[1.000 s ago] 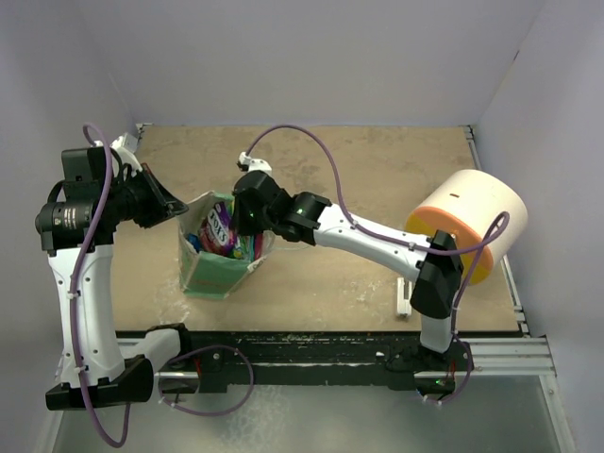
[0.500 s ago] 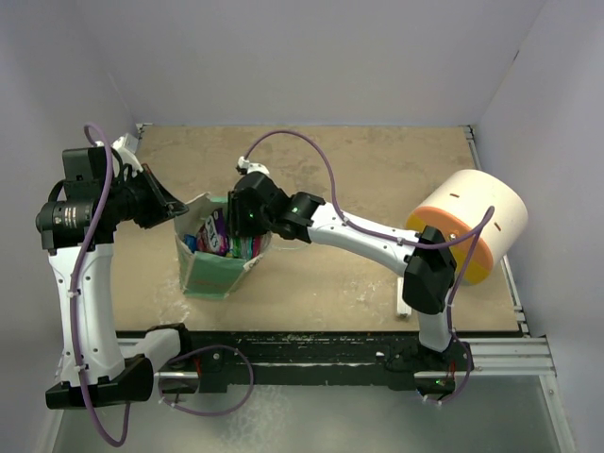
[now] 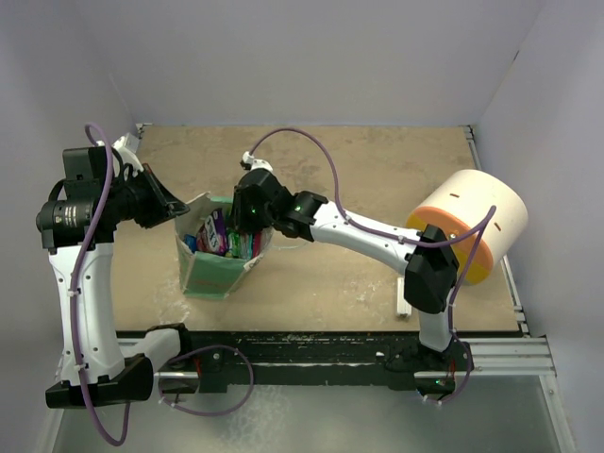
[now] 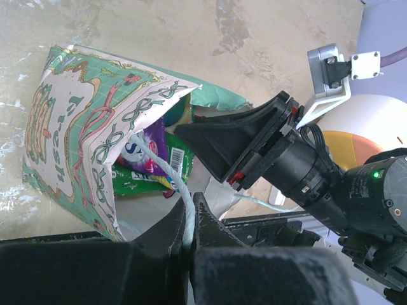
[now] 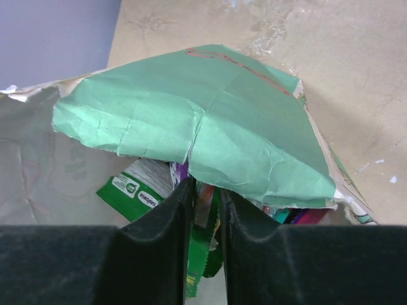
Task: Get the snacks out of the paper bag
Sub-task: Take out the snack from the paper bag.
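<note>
The right pincer (image 5: 206, 190), the nearer one, stands narrowly parted astride upright snacks (image 5: 130, 187) inside the paper bag (image 5: 210, 127), grip unconfirmable; the left pincer (image 4: 189, 223) pinches the string handle (image 4: 180, 190).

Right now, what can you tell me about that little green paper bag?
The paper bag is mint-green paper printed with bows and ribbons, white inside, its rim creased and ragged. It sits on the table, tilted, with its mouth open. The left tool pinches its thin string handle. The right tool pokes into its mouth among the snacks it holds.
</note>
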You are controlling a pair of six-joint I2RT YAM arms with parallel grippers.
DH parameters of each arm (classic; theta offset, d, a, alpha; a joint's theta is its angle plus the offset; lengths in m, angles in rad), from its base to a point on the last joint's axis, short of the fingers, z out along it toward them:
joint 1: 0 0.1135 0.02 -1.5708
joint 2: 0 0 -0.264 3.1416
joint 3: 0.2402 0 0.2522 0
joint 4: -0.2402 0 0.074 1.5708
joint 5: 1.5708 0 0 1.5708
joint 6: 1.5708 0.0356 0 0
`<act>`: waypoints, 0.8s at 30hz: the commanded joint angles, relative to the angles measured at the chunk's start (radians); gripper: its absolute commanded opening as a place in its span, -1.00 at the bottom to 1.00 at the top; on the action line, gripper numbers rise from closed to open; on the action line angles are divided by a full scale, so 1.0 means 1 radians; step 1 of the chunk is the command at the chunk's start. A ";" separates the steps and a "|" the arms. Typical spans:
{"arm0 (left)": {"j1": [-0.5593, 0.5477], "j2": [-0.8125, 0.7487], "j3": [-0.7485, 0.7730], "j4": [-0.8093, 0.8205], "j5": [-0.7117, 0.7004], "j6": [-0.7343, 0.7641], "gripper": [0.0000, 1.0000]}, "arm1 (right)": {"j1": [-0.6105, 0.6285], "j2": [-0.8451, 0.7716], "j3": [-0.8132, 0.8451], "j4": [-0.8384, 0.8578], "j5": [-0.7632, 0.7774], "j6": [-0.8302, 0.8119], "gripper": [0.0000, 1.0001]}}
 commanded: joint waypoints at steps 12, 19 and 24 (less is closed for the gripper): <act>0.003 -0.038 0.009 0.035 0.018 -0.022 -1.00 | -0.007 -0.118 0.012 0.106 -0.111 -0.035 -1.00; 0.003 -0.065 -0.025 0.052 0.010 -0.043 -1.00 | -0.008 -0.214 -0.021 0.129 -0.173 -0.071 -1.00; 0.004 -0.071 -0.040 0.065 0.003 -0.054 -1.00 | -0.007 -0.278 -0.043 0.139 -0.236 -0.084 -1.00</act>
